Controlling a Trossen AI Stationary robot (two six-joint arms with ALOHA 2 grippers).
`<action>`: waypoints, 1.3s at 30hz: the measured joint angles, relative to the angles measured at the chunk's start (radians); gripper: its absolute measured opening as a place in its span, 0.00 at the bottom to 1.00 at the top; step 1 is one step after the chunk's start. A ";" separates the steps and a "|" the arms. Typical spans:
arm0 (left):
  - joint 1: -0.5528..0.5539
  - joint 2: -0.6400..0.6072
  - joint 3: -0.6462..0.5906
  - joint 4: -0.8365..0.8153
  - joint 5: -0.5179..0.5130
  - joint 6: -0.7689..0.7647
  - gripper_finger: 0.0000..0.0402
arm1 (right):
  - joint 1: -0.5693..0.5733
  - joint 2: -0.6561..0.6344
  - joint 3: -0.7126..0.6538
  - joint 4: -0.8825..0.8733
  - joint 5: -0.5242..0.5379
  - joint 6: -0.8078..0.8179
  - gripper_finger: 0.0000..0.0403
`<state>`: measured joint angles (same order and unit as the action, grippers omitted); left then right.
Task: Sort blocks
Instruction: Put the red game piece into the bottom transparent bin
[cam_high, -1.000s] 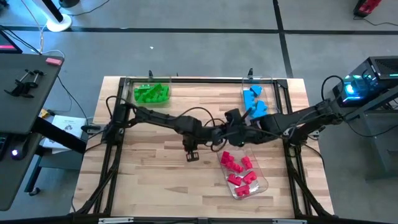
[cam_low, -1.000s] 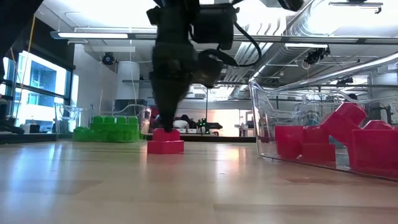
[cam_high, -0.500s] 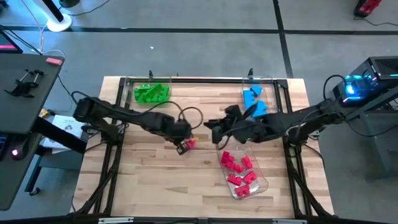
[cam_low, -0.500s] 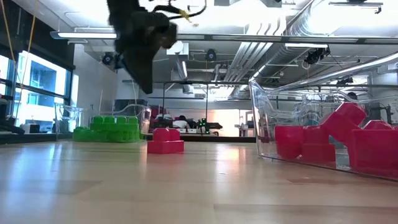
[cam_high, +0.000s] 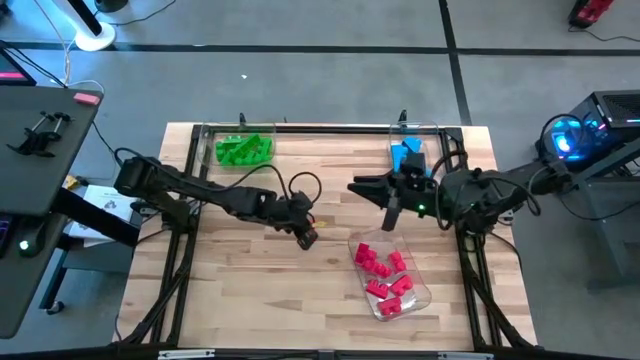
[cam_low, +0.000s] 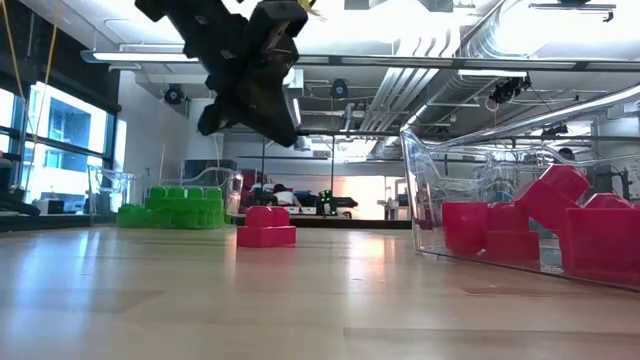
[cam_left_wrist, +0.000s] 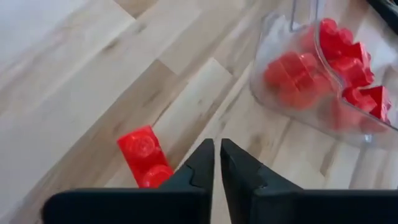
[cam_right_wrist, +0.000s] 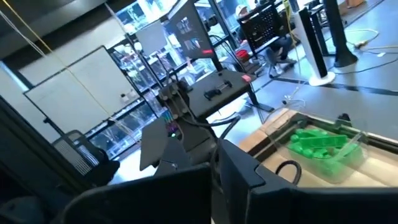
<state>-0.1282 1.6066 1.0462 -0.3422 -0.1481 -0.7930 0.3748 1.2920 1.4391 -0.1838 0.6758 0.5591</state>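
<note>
One loose red block (cam_left_wrist: 144, 157) lies flat on the wooden table, also seen in the low view (cam_low: 266, 228). My left gripper (cam_left_wrist: 217, 144) hangs shut just above and beside it, touching nothing. In the high view, my left gripper (cam_high: 307, 237) covers the block. My right gripper (cam_high: 362, 187) is shut and raised, pointing toward the table's left and far side, near the blue tray. Several red blocks (cam_high: 385, 272) fill a clear tray, green blocks (cam_high: 243, 149) sit in the far-left tray, and blue blocks (cam_high: 409, 160) in the far-right tray.
The clear tray of red blocks (cam_low: 430, 215) stands close to the right of the loose block. The green tray (cam_right_wrist: 323, 146) and the blue tray sit along the table's far edge. Bare wood stretches across the table's near left part. Cables trail from both arms.
My left gripper was down on the loose red block, then rose and swung toward the table's left. It has since come back over the block and stays raised. The block has kept its place on the table. My right gripper has drawn back toward the table's right, away from the centre.
</note>
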 joint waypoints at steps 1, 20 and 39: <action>0.004 0.002 0.000 0.006 -0.004 0.000 0.05 | 0.008 -0.004 0.000 -0.008 0.009 -0.001 0.00; 0.040 0.160 0.000 -0.054 0.035 -0.086 0.71 | 0.031 -0.009 0.000 -0.195 0.022 0.091 0.00; 0.078 0.241 0.001 -0.174 0.053 0.072 0.60 | 0.031 -0.009 0.000 -0.246 0.021 0.117 0.00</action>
<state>-0.0500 1.8477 1.0477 -0.5161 -0.0952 -0.7215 0.4061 1.2835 1.4387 -0.4294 0.6964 0.6761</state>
